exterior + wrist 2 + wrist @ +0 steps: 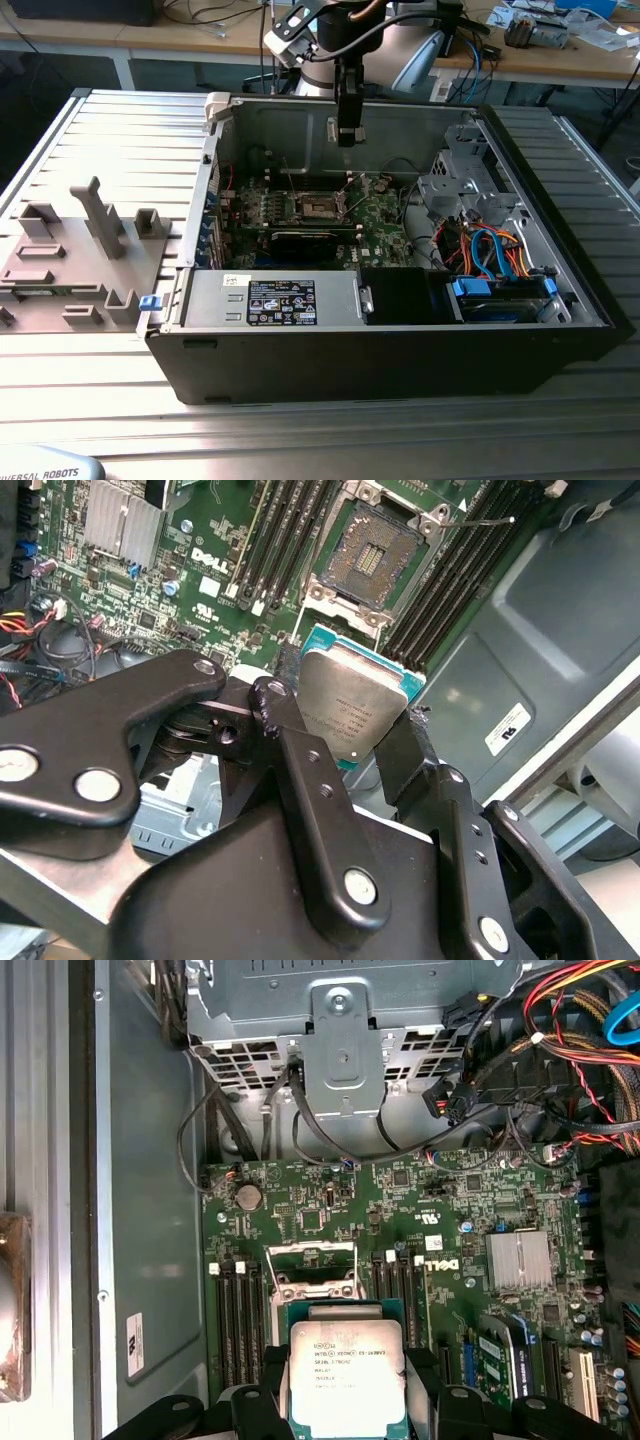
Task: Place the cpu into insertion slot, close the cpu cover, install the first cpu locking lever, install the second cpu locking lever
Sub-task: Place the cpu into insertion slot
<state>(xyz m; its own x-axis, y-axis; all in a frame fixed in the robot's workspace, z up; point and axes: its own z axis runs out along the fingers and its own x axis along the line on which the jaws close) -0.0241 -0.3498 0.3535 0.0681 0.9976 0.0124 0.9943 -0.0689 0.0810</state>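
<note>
**Silver-topped cpu (352, 702) clamped, slot bare**

Black case (400, 350) lies open. We see the insertion slot (378, 548) uncovered on the green motherboard (450, 1210). Gripper (346, 135) hangs above the board, fingers (285, 720) pinching the cpu by opposite edges, clear of the slot. Slot sits below, probably slightly to the exterior view's left.

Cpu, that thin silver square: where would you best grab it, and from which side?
By two opposite edges of the cpu, coming from above its flat metal top. It is a thin flat square, so only the edges give the jaws a pinch, as both wrist views show, leaving the underside free for the slot.
</note>
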